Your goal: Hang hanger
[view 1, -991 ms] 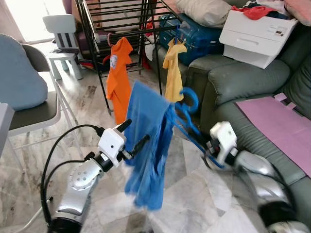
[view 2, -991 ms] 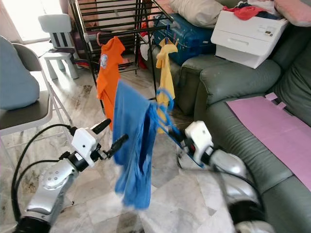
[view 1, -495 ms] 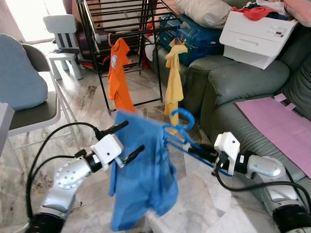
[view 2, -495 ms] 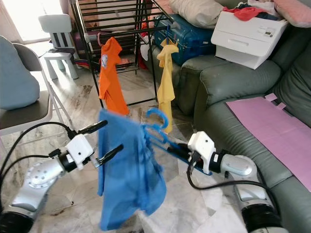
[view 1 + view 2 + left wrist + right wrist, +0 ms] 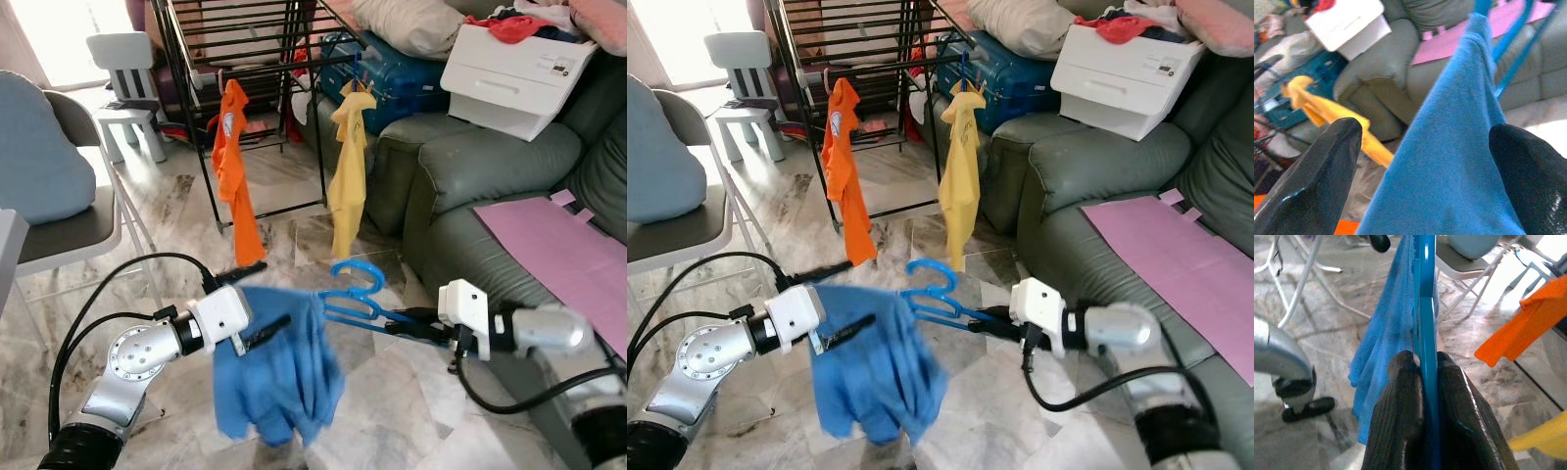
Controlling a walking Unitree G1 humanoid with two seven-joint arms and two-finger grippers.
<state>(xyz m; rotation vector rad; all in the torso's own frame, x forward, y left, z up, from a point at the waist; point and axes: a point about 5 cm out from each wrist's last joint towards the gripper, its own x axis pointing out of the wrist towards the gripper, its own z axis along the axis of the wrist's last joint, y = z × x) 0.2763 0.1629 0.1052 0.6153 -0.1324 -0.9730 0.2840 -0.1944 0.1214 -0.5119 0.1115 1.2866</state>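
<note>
Blue plastic is what you have in your right gripper [image 5: 409,324]: in the left eye view its fingers are clamped on the lower bar of the blue hanger [image 5: 355,300], whose hook curls upward toward the drying rack [image 5: 211,59]. A blue shirt [image 5: 277,377] droops from the hanger's far end, and your left gripper [image 5: 257,307] sits against that cloth with its fingers spread apart. Marble floor [image 5: 382,411] lies below. On the rack hang an orange shirt [image 5: 233,166] and a yellow shirt [image 5: 347,166], between you and the rail. A grey-green sofa [image 5: 490,166] with a pink mat [image 5: 558,250] stands at your right, a white box [image 5: 514,69] on its arm, and a folding chair [image 5: 59,196] at your left.

From the left wrist view, the two black fingers [image 5: 1317,186] stand wide, the blue shirt between them.

From the right wrist view, both fingers [image 5: 1403,426] pinch the hanger bar [image 5: 1426,333] tight, the shirt hanging beyond.
</note>
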